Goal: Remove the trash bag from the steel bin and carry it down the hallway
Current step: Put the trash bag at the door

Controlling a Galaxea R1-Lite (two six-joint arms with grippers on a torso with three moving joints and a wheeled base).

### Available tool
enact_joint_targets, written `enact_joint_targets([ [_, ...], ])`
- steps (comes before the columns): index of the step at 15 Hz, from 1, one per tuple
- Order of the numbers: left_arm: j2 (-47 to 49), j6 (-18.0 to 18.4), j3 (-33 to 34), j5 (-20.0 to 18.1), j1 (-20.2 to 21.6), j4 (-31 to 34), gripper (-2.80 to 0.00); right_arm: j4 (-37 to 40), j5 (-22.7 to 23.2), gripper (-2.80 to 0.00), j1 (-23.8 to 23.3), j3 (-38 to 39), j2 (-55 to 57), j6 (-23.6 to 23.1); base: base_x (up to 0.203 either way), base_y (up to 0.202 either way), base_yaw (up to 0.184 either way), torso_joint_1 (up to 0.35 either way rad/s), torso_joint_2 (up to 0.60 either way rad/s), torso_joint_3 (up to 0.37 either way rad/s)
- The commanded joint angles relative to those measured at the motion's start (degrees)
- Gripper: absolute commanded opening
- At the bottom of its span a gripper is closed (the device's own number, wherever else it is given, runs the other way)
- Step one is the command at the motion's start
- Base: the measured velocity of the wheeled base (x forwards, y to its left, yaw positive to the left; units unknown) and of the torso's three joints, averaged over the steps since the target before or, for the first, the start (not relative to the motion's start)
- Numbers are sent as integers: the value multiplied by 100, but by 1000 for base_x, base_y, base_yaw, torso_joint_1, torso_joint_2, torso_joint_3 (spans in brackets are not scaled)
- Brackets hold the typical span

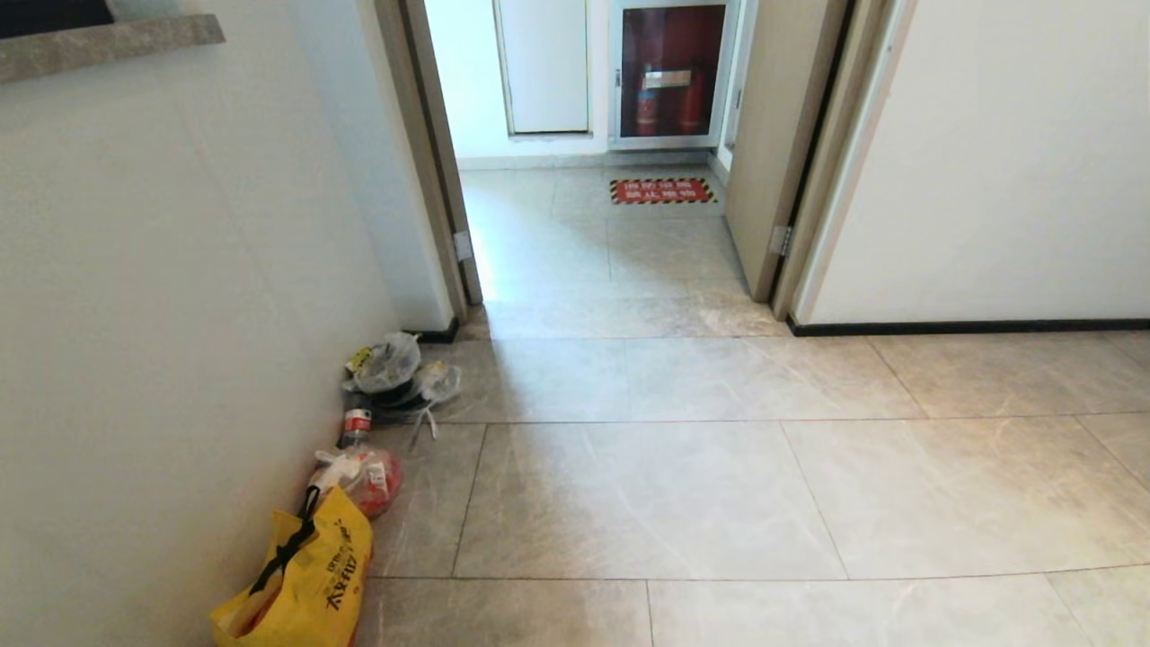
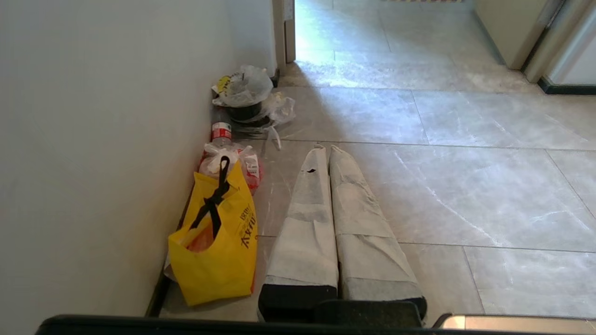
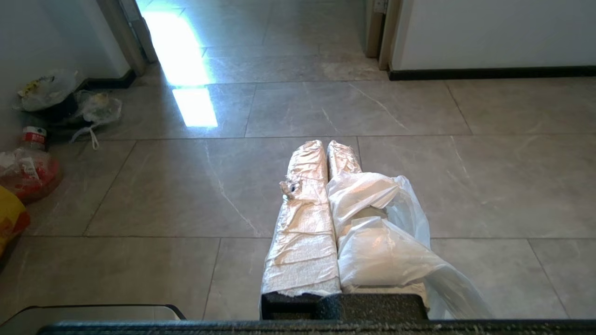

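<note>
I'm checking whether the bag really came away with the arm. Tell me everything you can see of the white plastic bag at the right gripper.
The thin, translucent white plastic trash bag looks crinkled and glossy. It is draped over one of the two cloth-wrapped fingers of the right gripper, bunched near that finger's middle and trailing loosely back past the gripper's base. The jaws are shut, side by side. The bag's lower part and contents are out of view. Beneath it lies the glossy grey marbled tile floor.
</note>
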Motion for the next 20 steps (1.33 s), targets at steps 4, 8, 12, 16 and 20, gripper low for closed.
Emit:
enact_joint_targets([
  [4,0,-4,0,6,-11,7,-280,-11,2,-280,-15,9,-2,-6,197,0,-1,1,2,2],
  [8,0,-4,0,6,-11,7,-280,-11,2,-280,-15,9,-2,-6,189,0,0,2,4,1],
  [12,0,-4,0,6,-11,7,-280,-11,2,-280,-15,9,-2,-6,194,0,0,5,2,3],
  [16,0,-4,0,6,-11,7,-280,-11,2,-280,-15,9,-2,-6,192,0,2,2,2,4],
  [20,0,5,0,6,-11,7,-280,-11,2,-280,-15,9,-2,-6,183,0,1,-2,2,4],
])
